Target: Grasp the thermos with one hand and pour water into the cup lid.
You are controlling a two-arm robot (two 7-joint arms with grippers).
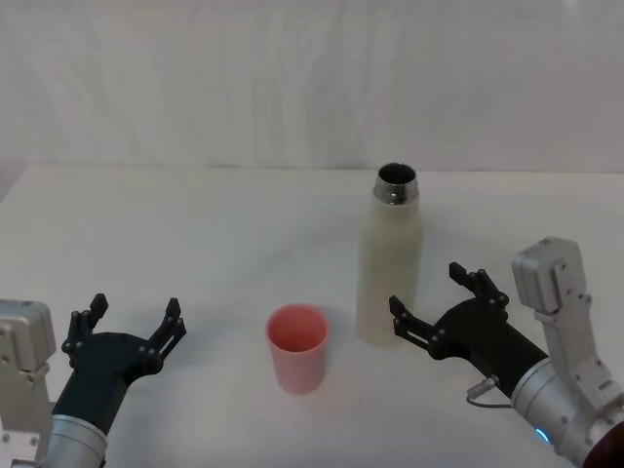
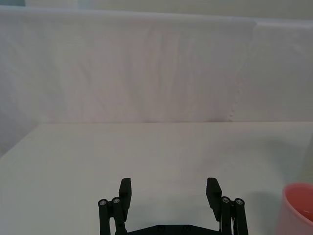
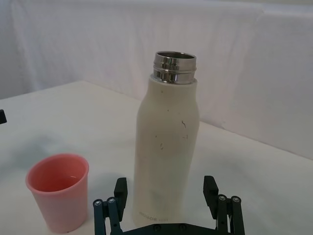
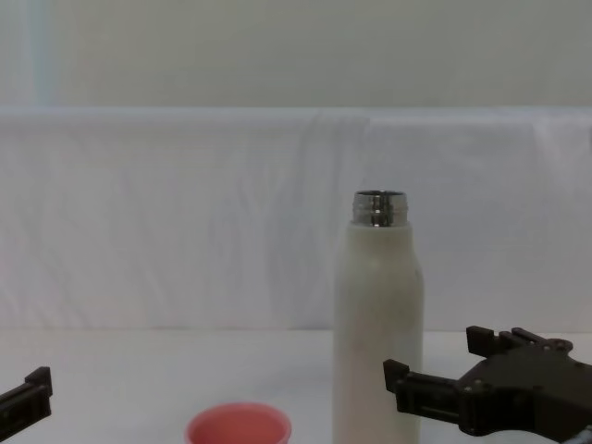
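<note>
Desk [image 1: 195,224]: white, broad, bare surface running back to a white draped backdrop [image 1: 292,78]; wide open room on the robot's left half and behind the objects.

Thermos [image 1: 390,258]: upright, long axis vertical, open steel neck pointing straight up. Stands right of centre, well back from the near edge. No cap on it.

Right end effector [image 1: 439,297]: low over the desk, reaching forward and angled in toward the thermos from the near right. Fingers spread wide, not touching the bottle; inner fingertip [image 1: 398,310] just beside the thermos base. In the right wrist view the lower body of the thermos sits between the two spread fingers.

Left end effector [image 1: 125,320]: near the front left, low over the desk, pointing forward, fingers spread, nothing between them. Well apart from both objects.

Cup lid [image 1: 296,347]: pink, upright, mouth up, near centre, left of the thermos and nearer the robot; clear gap between the two.
</note>
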